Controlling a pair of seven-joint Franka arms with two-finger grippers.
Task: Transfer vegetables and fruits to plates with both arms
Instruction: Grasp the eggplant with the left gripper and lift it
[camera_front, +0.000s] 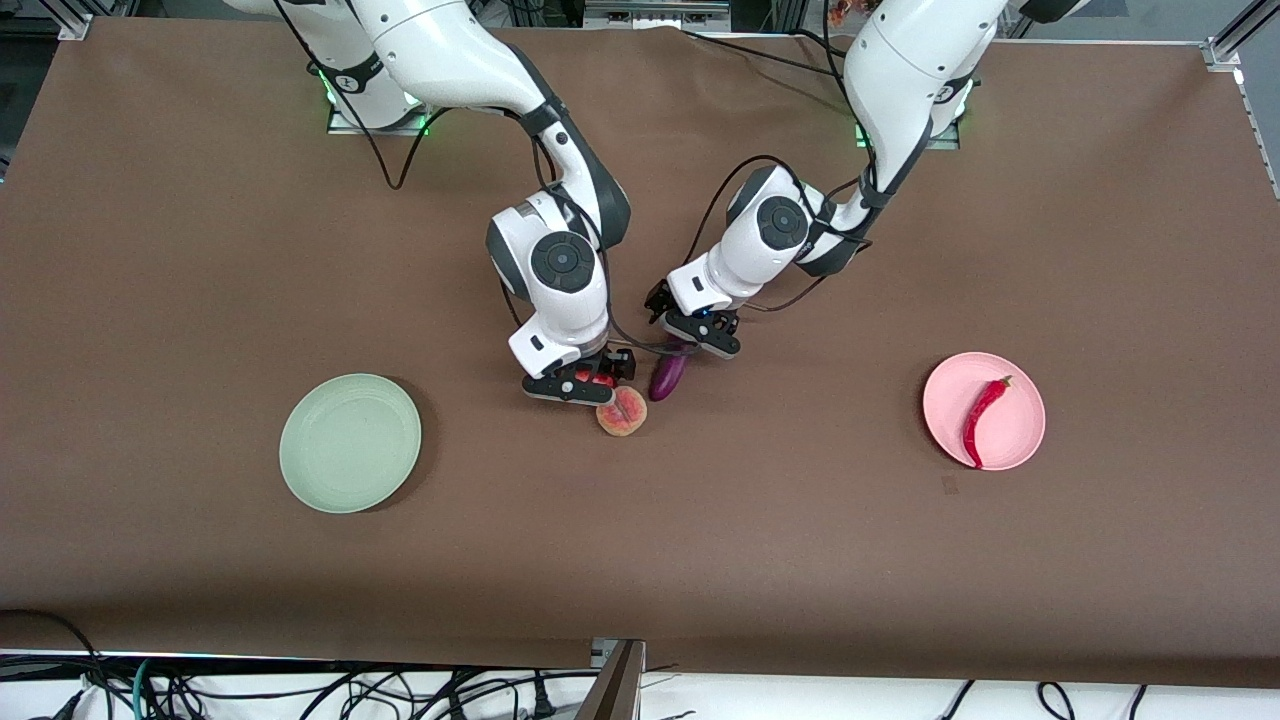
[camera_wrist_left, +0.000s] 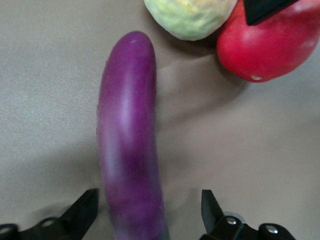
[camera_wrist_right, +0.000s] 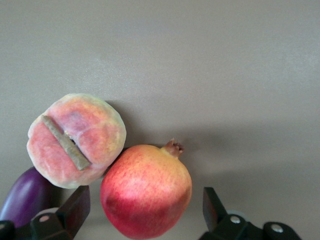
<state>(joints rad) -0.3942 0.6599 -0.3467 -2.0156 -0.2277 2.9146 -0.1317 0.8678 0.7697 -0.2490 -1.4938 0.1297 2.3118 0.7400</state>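
Note:
The purple eggplant (camera_front: 668, 376), the peach (camera_front: 622, 411) and the red pomegranate (camera_front: 592, 380) lie close together at the table's middle. My left gripper (camera_front: 697, 338) is low over the eggplant's stem end. In the left wrist view it (camera_wrist_left: 150, 200) is open, with the eggplant (camera_wrist_left: 129, 145) between its fingers. My right gripper (camera_front: 583, 385) is low over the pomegranate. In the right wrist view it (camera_wrist_right: 145, 197) is open around the pomegranate (camera_wrist_right: 146, 190), which touches the peach (camera_wrist_right: 75, 140). The red chili (camera_front: 984, 420) lies on the pink plate (camera_front: 1018, 400). The green plate (camera_front: 350, 442) holds nothing.
The green plate is toward the right arm's end of the table, the pink plate toward the left arm's end. The two grippers are close beside each other; the right one's finger (camera_wrist_left: 265, 7) shows over the pomegranate (camera_wrist_left: 267, 47) in the left wrist view. Brown cloth covers the table.

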